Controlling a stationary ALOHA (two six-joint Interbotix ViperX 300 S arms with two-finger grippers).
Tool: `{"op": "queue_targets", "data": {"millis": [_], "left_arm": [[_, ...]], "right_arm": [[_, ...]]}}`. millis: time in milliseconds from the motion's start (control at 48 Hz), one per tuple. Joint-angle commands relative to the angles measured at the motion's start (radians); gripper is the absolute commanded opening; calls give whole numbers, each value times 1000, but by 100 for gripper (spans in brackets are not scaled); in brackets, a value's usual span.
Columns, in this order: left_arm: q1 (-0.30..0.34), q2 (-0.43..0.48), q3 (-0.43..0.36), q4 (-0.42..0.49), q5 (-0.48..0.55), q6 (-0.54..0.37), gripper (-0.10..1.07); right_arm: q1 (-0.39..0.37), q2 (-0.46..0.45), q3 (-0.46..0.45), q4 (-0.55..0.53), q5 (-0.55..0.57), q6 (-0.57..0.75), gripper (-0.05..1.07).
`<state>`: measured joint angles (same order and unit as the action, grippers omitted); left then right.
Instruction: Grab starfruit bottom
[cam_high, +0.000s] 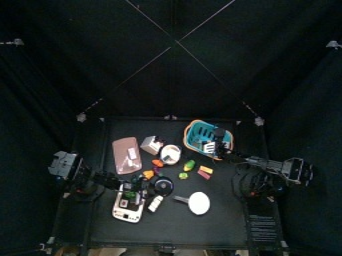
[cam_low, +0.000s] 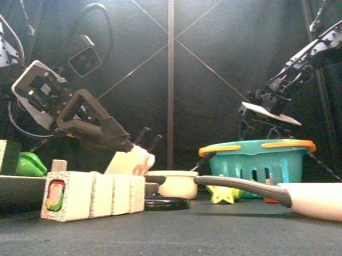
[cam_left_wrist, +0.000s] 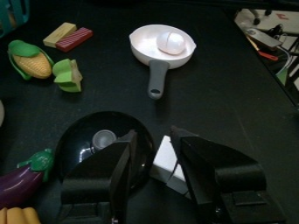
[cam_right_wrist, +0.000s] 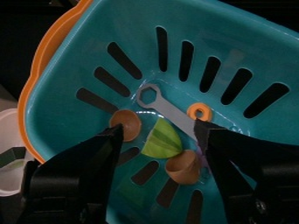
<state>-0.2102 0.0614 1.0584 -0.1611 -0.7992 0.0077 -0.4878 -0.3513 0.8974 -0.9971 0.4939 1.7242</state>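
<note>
A yellow-green starfruit piece (cam_low: 223, 193) lies on the table in front of the teal basket (cam_low: 257, 160) with its orange rim. The left wrist view shows a yellow-green piece (cam_left_wrist: 66, 76) beside the corn (cam_left_wrist: 30, 59). My right gripper (cam_right_wrist: 160, 131) is open over the inside of the slotted basket; a yellow-green piece lies in it. In the top view my right gripper (cam_high: 221, 152) hangs at the basket's (cam_high: 203, 133) near edge. My left gripper (cam_left_wrist: 152, 150) is open over a white block (cam_left_wrist: 163, 164) next to a black lid (cam_left_wrist: 100, 144).
A white pan holding an egg (cam_left_wrist: 162, 44) sits across from the left gripper. An eggplant (cam_left_wrist: 24, 179) and red and tan blocks (cam_left_wrist: 68, 37) lie nearby. A sandwich box (cam_low: 91, 192) and the pan handle (cam_low: 227, 181) stand at the table's front.
</note>
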Motion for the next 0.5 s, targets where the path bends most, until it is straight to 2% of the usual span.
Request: {"op": "queue_targets", "data": {"millis": [0, 104, 250, 479], "left_arm": [[0, -2, -15, 2, -5, 0, 77], [0, -2, -17, 0, -5, 0, 77], [5, -2, -17, 0, -5, 0, 77], [5, -2, -15, 0, -5, 0, 77]], "right_arm": [[12, -28, -25, 6, -17, 0, 96], [66, -44, -43, 23, -29, -5, 96], [179, -64, -75, 37, -31, -2, 96], [359, -28, -124, 61, -32, 0, 96]]}}
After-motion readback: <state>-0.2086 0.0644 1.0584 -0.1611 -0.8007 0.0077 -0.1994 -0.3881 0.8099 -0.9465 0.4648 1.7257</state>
